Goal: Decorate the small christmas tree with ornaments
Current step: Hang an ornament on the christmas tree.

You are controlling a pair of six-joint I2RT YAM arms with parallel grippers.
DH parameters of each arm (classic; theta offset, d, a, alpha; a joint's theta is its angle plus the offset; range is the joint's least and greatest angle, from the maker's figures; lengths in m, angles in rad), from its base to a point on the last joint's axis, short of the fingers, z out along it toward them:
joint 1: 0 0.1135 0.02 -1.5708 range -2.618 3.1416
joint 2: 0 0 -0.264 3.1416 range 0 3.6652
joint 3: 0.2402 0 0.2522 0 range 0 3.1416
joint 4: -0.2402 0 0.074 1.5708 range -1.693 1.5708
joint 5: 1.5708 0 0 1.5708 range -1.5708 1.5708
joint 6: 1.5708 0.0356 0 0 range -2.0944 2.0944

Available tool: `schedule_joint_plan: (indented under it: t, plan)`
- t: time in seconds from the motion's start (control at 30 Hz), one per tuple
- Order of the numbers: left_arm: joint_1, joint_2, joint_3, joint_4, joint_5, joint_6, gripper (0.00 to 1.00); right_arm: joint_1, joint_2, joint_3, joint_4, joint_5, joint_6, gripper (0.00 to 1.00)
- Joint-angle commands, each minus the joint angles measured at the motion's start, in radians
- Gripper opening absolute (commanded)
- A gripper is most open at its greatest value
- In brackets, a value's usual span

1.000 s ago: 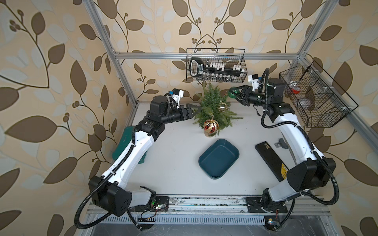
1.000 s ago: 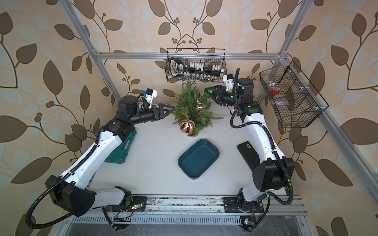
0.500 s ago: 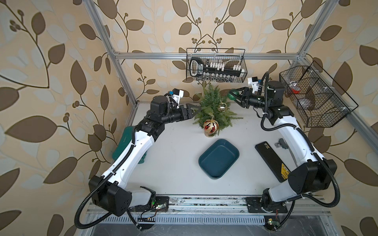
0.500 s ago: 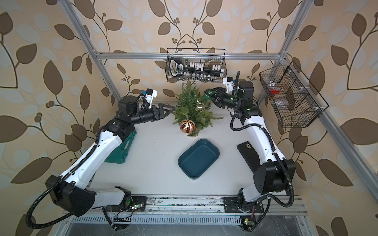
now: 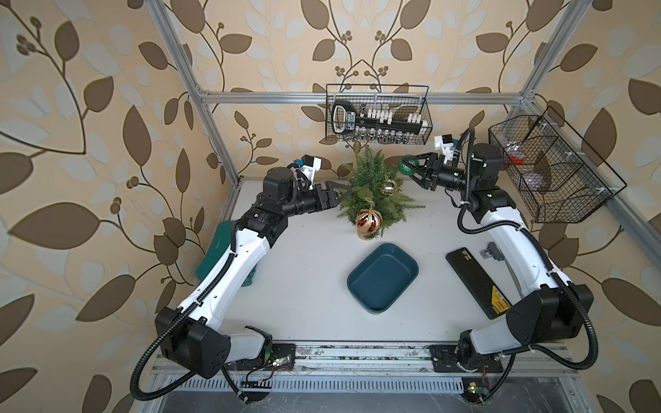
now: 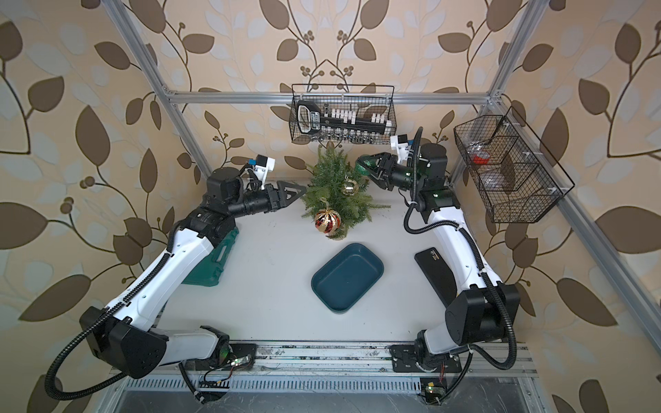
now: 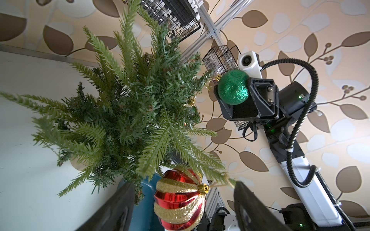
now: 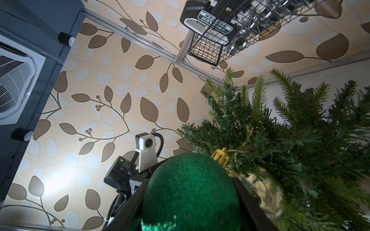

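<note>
The small christmas tree point(image 5: 372, 186) point(image 6: 336, 186) stands at the back of the table. A red-and-gold ribbed ornament point(image 5: 368, 222) point(image 7: 180, 198) hangs from a low front branch. A shiny gold ornament point(image 5: 388, 187) point(image 6: 349, 187) hangs higher on its right side. My right gripper point(image 5: 411, 168) point(image 8: 190, 200) is shut on the green glitter ornament point(image 5: 407, 165) point(image 7: 233, 87) point(image 8: 190, 190), held beside the tree's upper right. Its gold loop reaches the branch tips; I cannot tell whether it is hooked. My left gripper point(image 5: 343, 193) point(image 7: 183, 190) is open and empty at the tree's left side.
A blue tray point(image 5: 411, 262) lies in front of the tree. A black flat box point(image 5: 477, 282) lies by the right arm and a green case point(image 5: 214, 257) under the left arm. Wire baskets hang on the back rail point(image 5: 379, 114) and at the right point(image 5: 551, 168).
The right arm has shifted only slightly, keeping the green ornament by the tree's upper right. The left arm has stayed still.
</note>
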Motion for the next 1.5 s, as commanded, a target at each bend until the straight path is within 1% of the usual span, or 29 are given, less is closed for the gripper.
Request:
schedule_joint_plan:
  t: [0.0,0.13,0.5,0.63,0.77,0.97,1.1,1.2,1.37,1.47]
  plan:
    - [0.013,-0.011,-0.005,0.044,0.021,-0.003,0.79,-0.006,-0.013,-0.017,0.037,-0.024,0.016,0.56]
    - [0.013,-0.011,-0.006,0.044,0.022,-0.004,0.79,-0.011,-0.009,-0.017,0.037,-0.021,0.014,0.56]
    - [0.014,-0.011,-0.008,0.047,0.023,-0.006,0.78,-0.021,-0.033,-0.087,0.034,-0.012,-0.022,0.56]
    - [0.014,-0.012,-0.008,0.047,0.023,-0.006,0.79,-0.033,-0.045,-0.125,0.066,0.004,-0.006,0.56]
    - [0.014,-0.011,-0.008,0.047,0.023,-0.005,0.79,-0.04,-0.047,-0.151,0.102,0.011,0.016,0.61]
    - [0.014,-0.011,-0.01,0.047,0.023,-0.004,0.78,-0.047,-0.05,-0.191,0.148,0.023,0.043,0.63]
    - [0.014,-0.01,-0.01,0.047,0.023,-0.004,0.78,-0.053,-0.047,-0.223,0.186,0.026,0.069,0.69]
    - [0.014,-0.01,-0.011,0.047,0.023,-0.005,0.78,-0.058,-0.048,-0.24,0.206,0.031,0.079,0.7]
    - [0.014,-0.013,-0.011,0.047,0.023,-0.002,0.79,-0.069,-0.054,-0.251,0.209,0.041,0.079,0.73]
    - [0.014,-0.016,-0.009,0.04,0.02,0.003,0.78,-0.08,-0.074,-0.238,0.156,0.061,0.036,0.74]
